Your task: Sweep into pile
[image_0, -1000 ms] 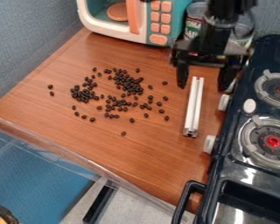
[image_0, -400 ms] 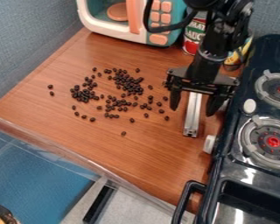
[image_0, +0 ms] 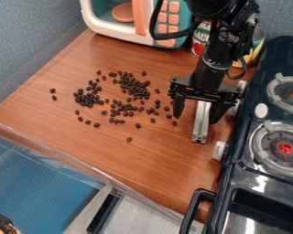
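Wooden worktop (image_0: pixel 155 157), toy stove (image_0: pixel 244 160) at right. Hand (image_0: pixel 195 119) open above pale bar (image_0: pixel 201 123), fingers spread either side (contact unclear), bar's near end showing beyond fingertips. Dark beans (image_0: pixel 86 98) scattered left of hand, loosely clumped, few strays near its left finger.

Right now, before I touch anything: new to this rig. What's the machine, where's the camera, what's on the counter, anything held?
The machine is a black robot arm. Its two-finger gripper is open, a finger either side of a pale, narrow bar on the counter; nothing is gripped. One fixed camera looks down at a slant. Left of the bar in the picture, small dark bean-like pieces lie loosely scattered, with denser clumps. A toy microwave and cans stand behind, a toy stove at right.
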Controlling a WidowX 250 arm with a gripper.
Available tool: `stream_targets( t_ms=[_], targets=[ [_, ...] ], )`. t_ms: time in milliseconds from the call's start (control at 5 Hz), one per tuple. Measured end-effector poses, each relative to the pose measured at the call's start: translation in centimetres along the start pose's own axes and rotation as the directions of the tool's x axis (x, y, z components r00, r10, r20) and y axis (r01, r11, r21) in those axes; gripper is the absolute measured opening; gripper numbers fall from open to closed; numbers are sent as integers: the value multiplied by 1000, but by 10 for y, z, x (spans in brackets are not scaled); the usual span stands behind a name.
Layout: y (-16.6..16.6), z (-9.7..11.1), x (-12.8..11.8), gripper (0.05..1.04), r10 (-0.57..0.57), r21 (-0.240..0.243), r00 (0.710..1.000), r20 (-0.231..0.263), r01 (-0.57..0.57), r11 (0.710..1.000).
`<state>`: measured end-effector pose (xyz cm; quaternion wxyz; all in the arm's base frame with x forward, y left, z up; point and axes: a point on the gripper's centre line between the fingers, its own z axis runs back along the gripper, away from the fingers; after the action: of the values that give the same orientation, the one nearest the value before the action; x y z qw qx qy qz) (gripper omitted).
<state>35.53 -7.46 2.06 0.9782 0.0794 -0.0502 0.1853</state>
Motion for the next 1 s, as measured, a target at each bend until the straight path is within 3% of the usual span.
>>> stream_targets(
  t_ms=[400, 800, 1000],
  targets=[
    [1, -4, 1, 416, 22, -4, 999, -25, -22, 1000],
    [1, -2, -4, 381, -6, -13, 998, -59, 5, 1000],
    [-2, 26, -3, 380, -10, -89, 999, -50, 6, 996]
  ],
)
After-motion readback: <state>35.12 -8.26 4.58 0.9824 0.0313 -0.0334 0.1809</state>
